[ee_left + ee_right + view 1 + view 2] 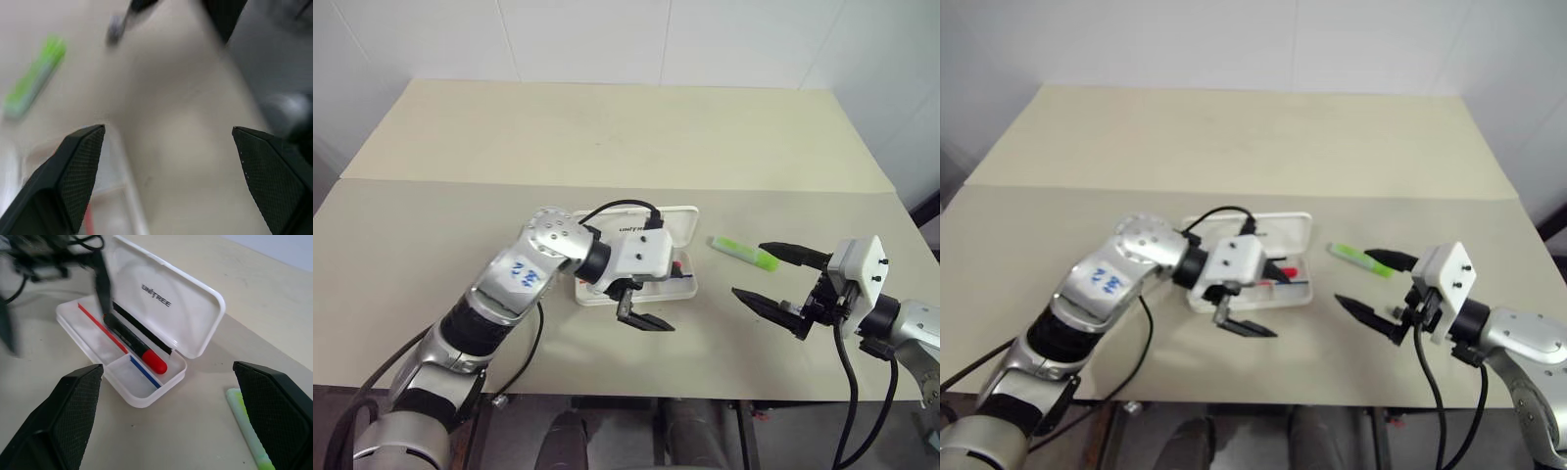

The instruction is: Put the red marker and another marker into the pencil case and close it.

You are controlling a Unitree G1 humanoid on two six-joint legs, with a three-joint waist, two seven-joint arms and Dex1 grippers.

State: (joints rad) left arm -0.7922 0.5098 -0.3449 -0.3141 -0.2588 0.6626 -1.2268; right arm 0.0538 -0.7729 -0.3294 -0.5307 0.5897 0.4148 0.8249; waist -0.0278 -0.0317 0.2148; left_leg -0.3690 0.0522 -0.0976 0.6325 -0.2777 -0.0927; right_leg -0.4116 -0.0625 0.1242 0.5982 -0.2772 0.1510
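With the red marker [134,343] lying in the pencil case [193,318], we should center our wide-open right gripper [781,287] over the green marker [742,252] just beside the case, our left gripper [644,318] open too.

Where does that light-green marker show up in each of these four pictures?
Left eye view: green marker on the table, right of the open pencil case.
Right eye view: again right of the case.
Left wrist view: upper left.
Right wrist view: bottom right corner.
Shared landmark: the white case.

bright even light, soft shadows; the left wrist view is blurred.
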